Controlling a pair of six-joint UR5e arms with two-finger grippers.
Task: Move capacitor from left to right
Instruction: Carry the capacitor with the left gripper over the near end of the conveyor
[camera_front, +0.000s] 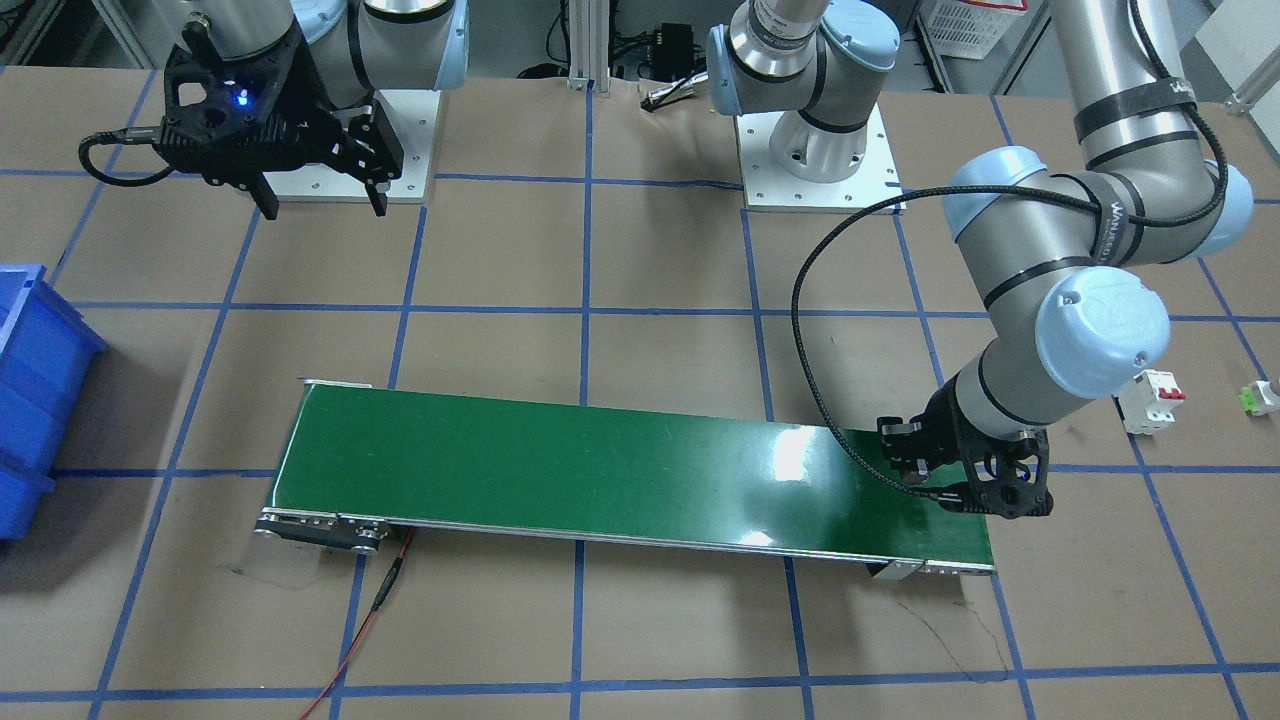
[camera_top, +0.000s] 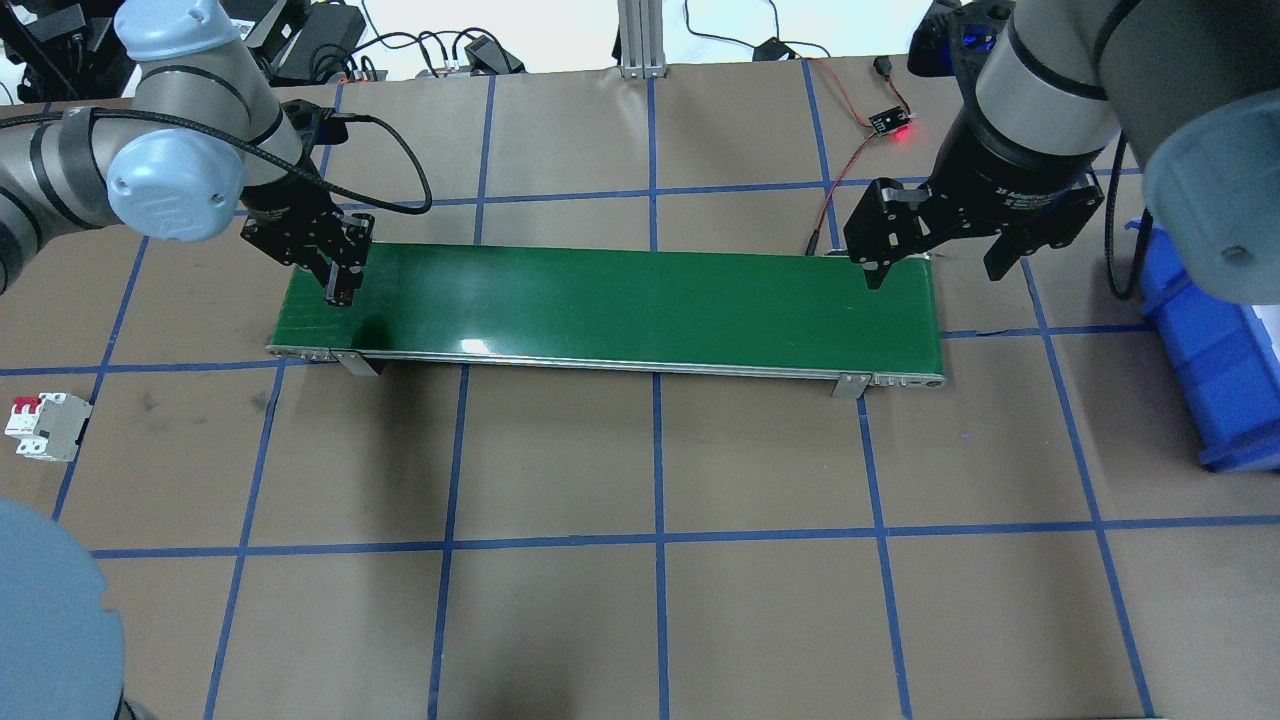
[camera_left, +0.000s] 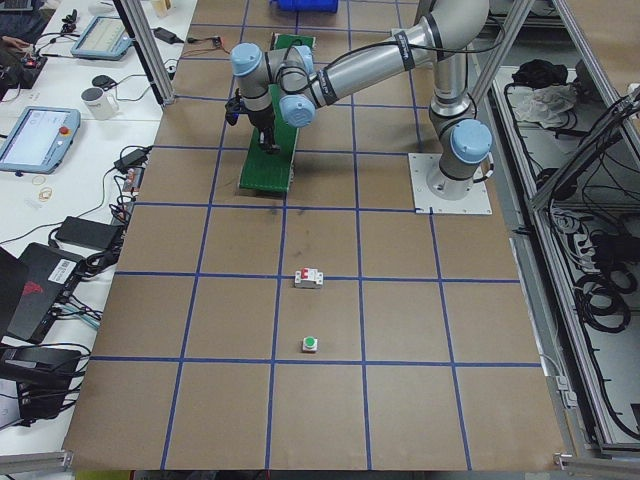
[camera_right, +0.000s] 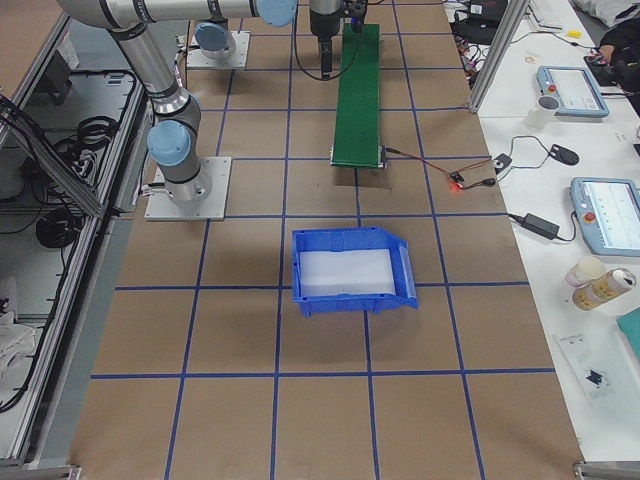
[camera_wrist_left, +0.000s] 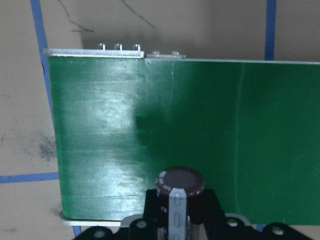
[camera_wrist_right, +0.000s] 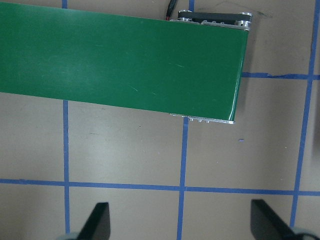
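**Capacitor held over the belt's end**

The left gripper (camera_top: 337, 275) is closed on the capacitor (camera_wrist_left: 180, 186), seen at bottom centre of the left wrist view. It hangs over the green belt (camera_top: 640, 300) at centre left of the overhead view. The right gripper (camera_top: 935, 262) stands at upper right, wide open and empty. The capacitor is probably light, rigid and smooth-sided, so a grip across its cylindrical body suits it best.

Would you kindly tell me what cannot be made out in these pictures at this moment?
Left wrist view: the capacitor has its lower body cut off by the bottom edge, so its full markings cannot be read.
Overhead view: the left gripper hides it completely.
Exterior left view: the green-and-white part is too small for detail.
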